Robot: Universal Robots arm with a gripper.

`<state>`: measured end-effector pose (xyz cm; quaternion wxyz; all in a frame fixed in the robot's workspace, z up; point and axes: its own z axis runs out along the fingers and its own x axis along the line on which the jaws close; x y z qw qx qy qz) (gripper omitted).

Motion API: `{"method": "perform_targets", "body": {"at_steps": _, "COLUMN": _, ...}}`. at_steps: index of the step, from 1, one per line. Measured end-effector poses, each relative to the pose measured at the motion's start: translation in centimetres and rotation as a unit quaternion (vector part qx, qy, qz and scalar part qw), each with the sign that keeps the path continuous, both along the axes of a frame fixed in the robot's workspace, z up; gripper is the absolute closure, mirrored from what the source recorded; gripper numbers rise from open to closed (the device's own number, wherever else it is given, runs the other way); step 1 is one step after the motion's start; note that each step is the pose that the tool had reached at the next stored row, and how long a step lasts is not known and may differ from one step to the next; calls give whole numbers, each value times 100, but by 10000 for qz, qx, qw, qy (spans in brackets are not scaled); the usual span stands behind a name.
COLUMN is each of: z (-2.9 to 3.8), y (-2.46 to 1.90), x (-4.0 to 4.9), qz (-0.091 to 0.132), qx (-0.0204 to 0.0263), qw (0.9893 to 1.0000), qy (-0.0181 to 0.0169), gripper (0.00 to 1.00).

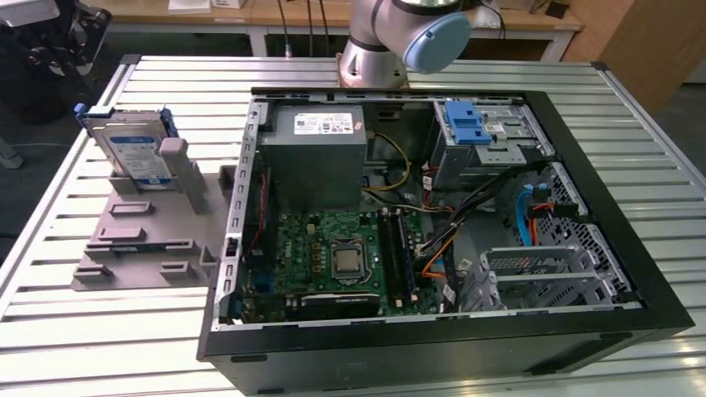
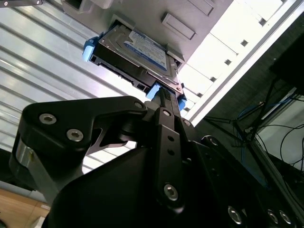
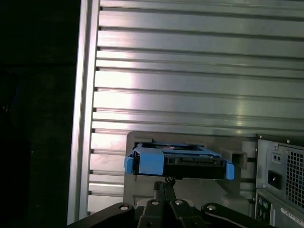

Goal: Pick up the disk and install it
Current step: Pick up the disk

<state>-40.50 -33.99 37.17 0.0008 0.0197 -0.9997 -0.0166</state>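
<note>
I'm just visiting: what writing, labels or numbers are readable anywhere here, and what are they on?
No text here is legible. There is print, but all of it is too small or blurred to read:
Blue-and-white label on the disk: unreadable in the exterior view and in the second wrist view.
White sticker on the grey metal box: unreadable.
Markings on the green circuit board: unreadable.

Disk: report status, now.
Silver-grey rectangular disk in blue plastic bracket stands on edge in grey stand, not picked up. Black gripper pointed at it, apart. Nothing between.
</note>
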Motion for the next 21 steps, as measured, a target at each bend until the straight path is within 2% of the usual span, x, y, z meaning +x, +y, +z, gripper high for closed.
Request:
{"method": "perform_targets", "body": {"at_steps": 4, "z": -1, "y": 0, "x": 0, "qz": 147, "qx": 0, "qw": 9999, "qy": -1, "gripper": 89}}
{"method": "perform_targets", "body": {"at_steps": 8, "z": -1, "y": 0, "x": 0, "qz": 360, "qx": 0, "qw": 9994, "qy": 0, "gripper": 89}}
{"method": "perform_targets", "body": {"at_steps": 13, "z": -1, "y": 0, "x": 0, "qz": 576, "qx": 0, "qw": 9983, "qy": 0, "gripper": 89}}
{"method": "perform_targets", "body": {"at_steps": 18, "z": -1, "y": 0, "x": 0, "qz": 796, "qx": 0, "qw": 9968, "qy": 0, "gripper": 89}}
{"method": "perform_targets", "body": {"at_steps": 21, "z": -1, "y": 0, "x": 0, "qz": 812, "qx": 0, "qw": 9967, "qy": 0, "gripper": 89}}
